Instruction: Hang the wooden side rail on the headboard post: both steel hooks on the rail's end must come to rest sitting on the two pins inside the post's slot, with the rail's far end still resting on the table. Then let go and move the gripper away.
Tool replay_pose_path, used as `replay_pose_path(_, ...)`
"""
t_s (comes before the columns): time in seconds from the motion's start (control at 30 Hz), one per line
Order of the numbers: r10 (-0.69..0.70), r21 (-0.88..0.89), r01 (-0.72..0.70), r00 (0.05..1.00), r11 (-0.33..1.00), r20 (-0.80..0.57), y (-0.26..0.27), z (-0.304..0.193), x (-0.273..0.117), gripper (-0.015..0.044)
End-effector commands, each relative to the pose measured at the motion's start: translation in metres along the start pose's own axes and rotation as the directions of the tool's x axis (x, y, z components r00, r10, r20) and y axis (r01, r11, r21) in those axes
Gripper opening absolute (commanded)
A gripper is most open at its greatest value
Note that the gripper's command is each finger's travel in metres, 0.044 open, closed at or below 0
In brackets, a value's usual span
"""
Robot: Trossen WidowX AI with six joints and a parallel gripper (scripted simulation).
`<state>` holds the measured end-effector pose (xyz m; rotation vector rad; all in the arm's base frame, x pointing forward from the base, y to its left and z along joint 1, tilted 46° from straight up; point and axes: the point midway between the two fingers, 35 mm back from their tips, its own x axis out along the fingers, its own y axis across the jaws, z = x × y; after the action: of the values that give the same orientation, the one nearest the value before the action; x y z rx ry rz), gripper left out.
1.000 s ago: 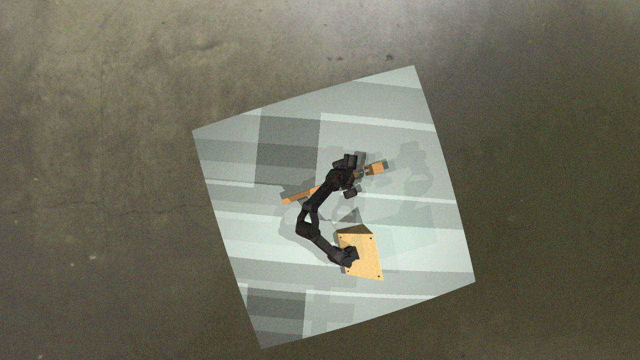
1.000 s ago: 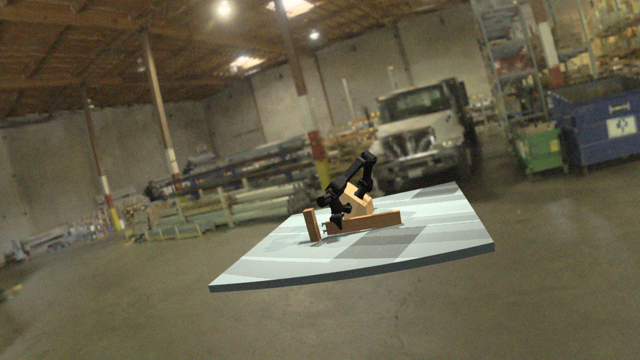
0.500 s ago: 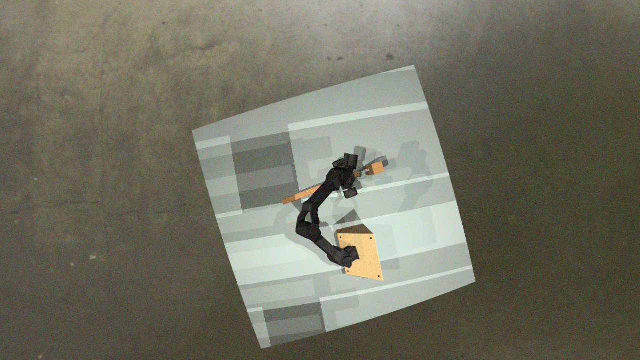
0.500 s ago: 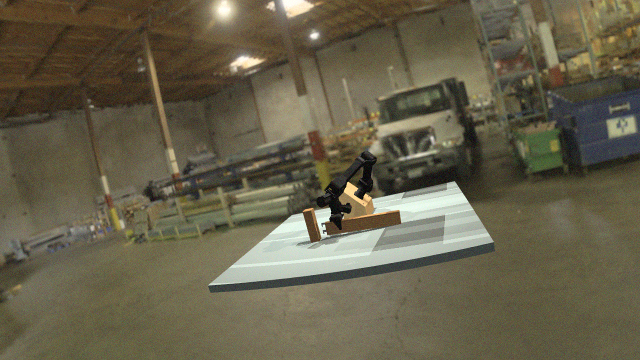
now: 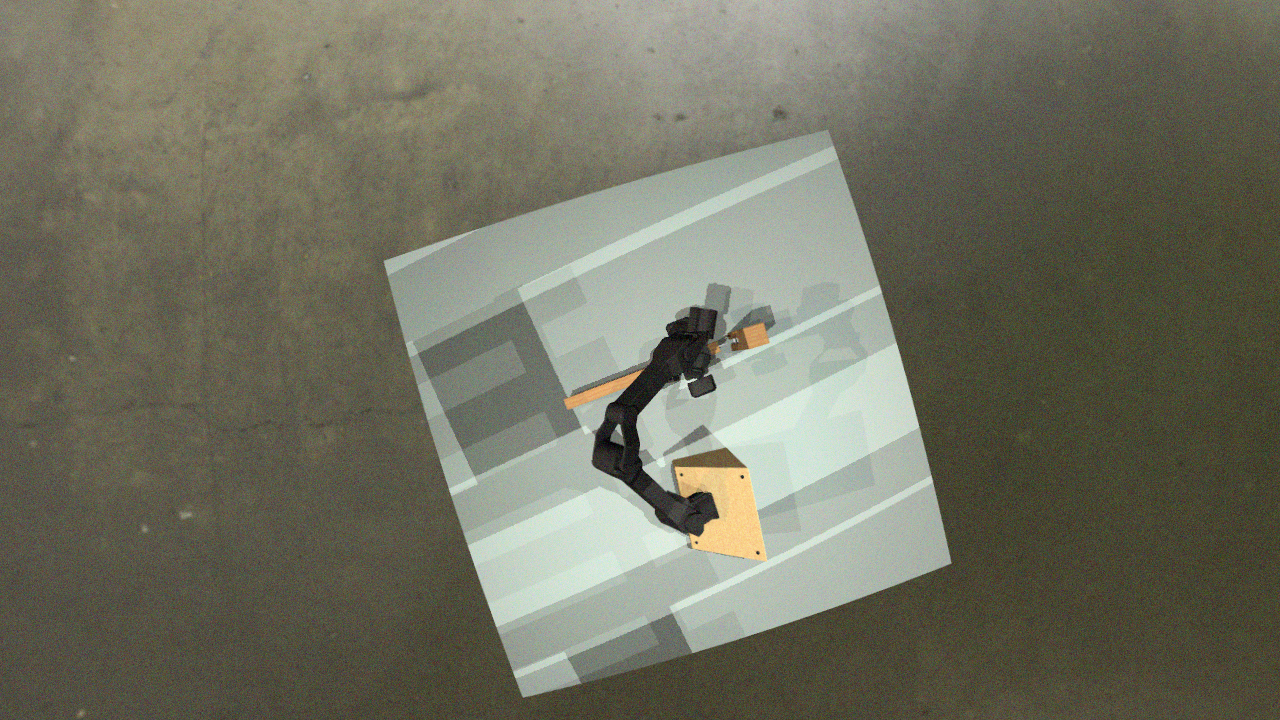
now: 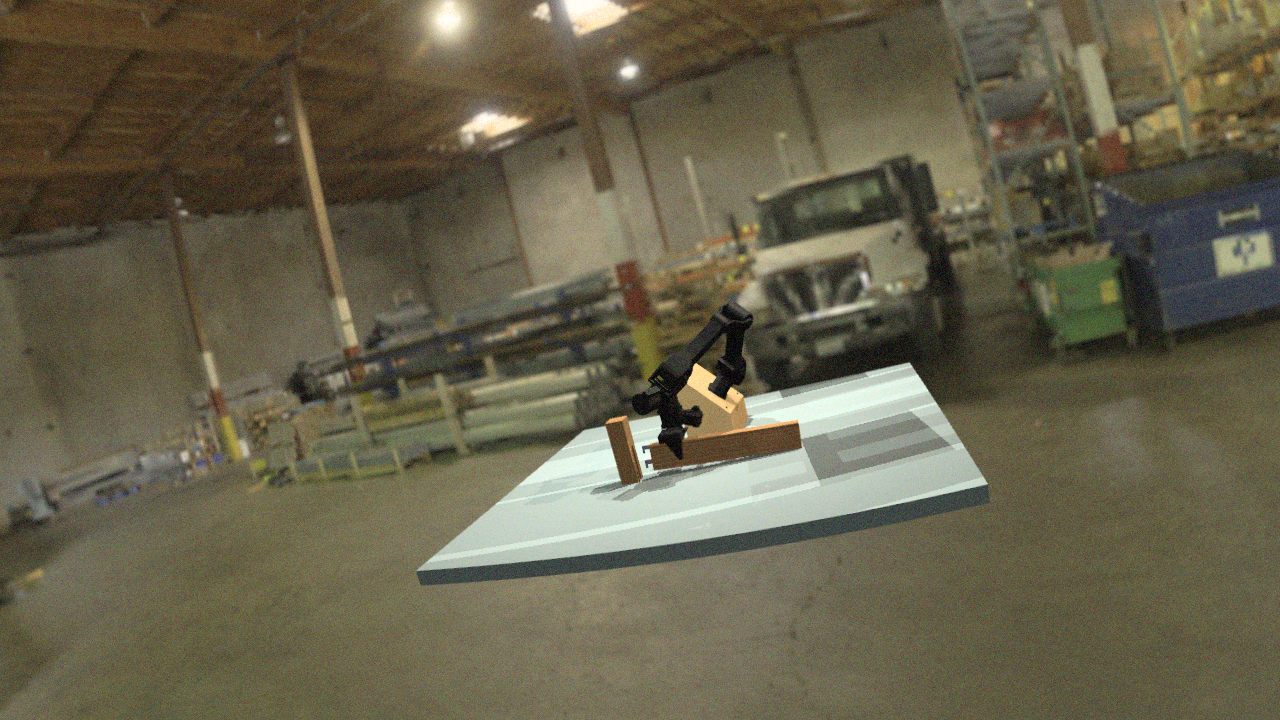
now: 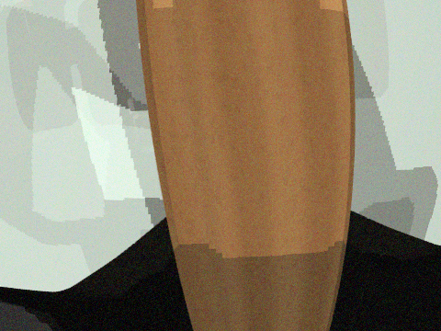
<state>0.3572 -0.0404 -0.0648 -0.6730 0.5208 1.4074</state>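
The tool (image 5: 694,356) (image 6: 677,454) grips the wooden rail (image 5: 604,389) (image 6: 751,445) (image 7: 253,138) near its hooked end, hooks (image 6: 647,455) just short of the post (image 5: 750,336) (image 6: 623,450) ahead; alignment seems in hand, though slot height is hard to judge, and next calls for easing forward, then lowering

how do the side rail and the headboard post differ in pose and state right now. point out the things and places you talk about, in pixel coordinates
The side rail (image 5: 604,390) (image 6: 747,443) (image 7: 253,138) lies lengthwise, while the headboard post (image 5: 751,336) (image 6: 623,450) stands upright.
The side rail is clamped in the gripper (image 6: 677,450); the headboard post is not held.
The side rail is the longer piece, the headboard post the shorter.
Both are brown wood.
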Motion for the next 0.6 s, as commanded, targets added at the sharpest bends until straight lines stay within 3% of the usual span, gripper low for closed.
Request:
replay_pose_path(0.0, -0.009, 0.001, 0.009, 1.000, 1.000, -0.006, -0.0005, -0.0042, -0.0030, 0.0000)
replay_pose_path(0.57, -0.009, 0.001, 0.009, 1.000, 1.000, -0.006, -0.0010, -0.0056, -0.0043, 0.0000)
